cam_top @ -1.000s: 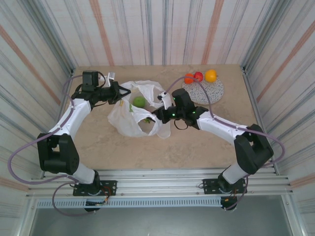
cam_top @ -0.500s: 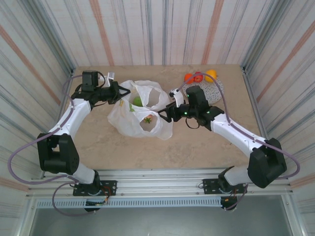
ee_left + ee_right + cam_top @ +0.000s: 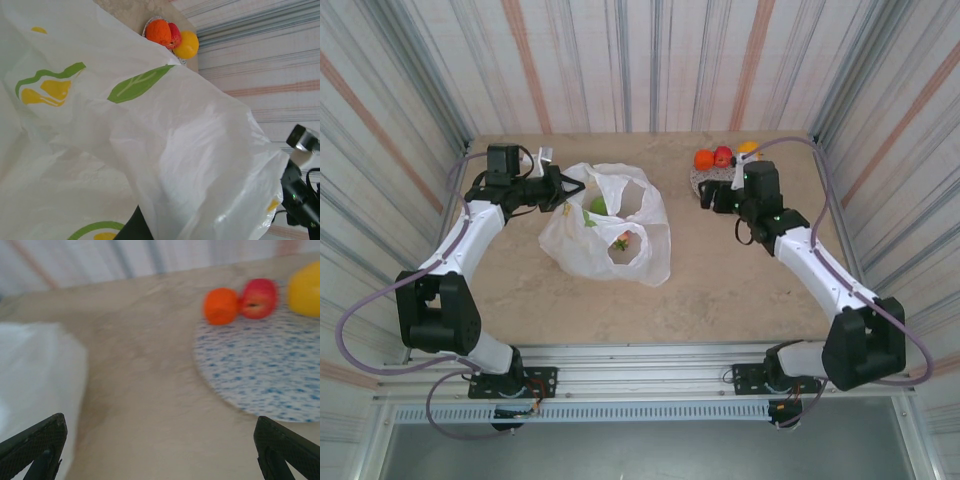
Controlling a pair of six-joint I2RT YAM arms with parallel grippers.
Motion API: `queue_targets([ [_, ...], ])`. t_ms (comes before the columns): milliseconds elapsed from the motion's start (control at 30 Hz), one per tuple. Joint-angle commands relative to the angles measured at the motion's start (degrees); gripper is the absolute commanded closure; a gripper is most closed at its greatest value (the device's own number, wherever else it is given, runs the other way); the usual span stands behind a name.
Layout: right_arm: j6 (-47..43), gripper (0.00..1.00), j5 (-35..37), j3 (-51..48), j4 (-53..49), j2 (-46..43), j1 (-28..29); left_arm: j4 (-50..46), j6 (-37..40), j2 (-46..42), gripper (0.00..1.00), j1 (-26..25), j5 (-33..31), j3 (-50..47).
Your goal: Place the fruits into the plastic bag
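White crinkly plastic first: the plastic bag (image 3: 605, 225) sprawls at about 9 o'clock on the bench (image 3: 720, 290), mouth up, with a green fruit (image 3: 601, 206) already showing inside. The left gripper (image 3: 558, 190) is pressed together on the rim at the bag's 10 o'clock side, holding it open. That thin film is the first worry: if it slides out of the pinch, the mouth folds over and the next drop lands on plastic, not in it. Farther out, at 1 o'clock, the right gripper (image 3: 160, 422) hangs spread wide and empty just short of the plate (image 3: 260, 365). There the orange ball (image 3: 221, 305), red apple (image 3: 259, 298) and yellow-orange ball (image 3: 305, 288) huddle along the far rim. Trouble there too: they're round, glossy and packed close, so a finger coming down among them could shove a neighbour off the plate and set it rolling. Against a second ago, the right gripper was at the bag's 3 o'clock edge with narrower jaws. Now it has swung away to the plate and opened wide, and the bag's right side has spread out. Left gripper and the three plate fruits haven't moved.
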Motion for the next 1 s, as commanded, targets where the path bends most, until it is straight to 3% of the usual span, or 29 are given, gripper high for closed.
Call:
queue_targets([
  [0, 5.17, 0.03, 7.29, 3.51, 4.17, 5.23, -1.28, -0.67, -0.15, -0.12, 1.0, 0.53, 0.53, -0.27],
  [167, 4.32, 0.05, 9.37, 11.43, 5.9, 16.82, -1.77, -0.47, -0.15, -0.7, 1.0, 0.53, 0.32, -0.41],
  [433, -5.01, 0.08, 8.9, 26.41, 5.89, 34.36, -1.76, -0.42, -0.34, 0.02, 1.0, 0.53, 0.85, -0.31],
  [967, -11.48, 0.16, 9.24, 48.83, 0.38, 55.9, -1.8, -0.48, -0.18, -0.01, 1.0, 0.63, 0.76, -0.34],
])
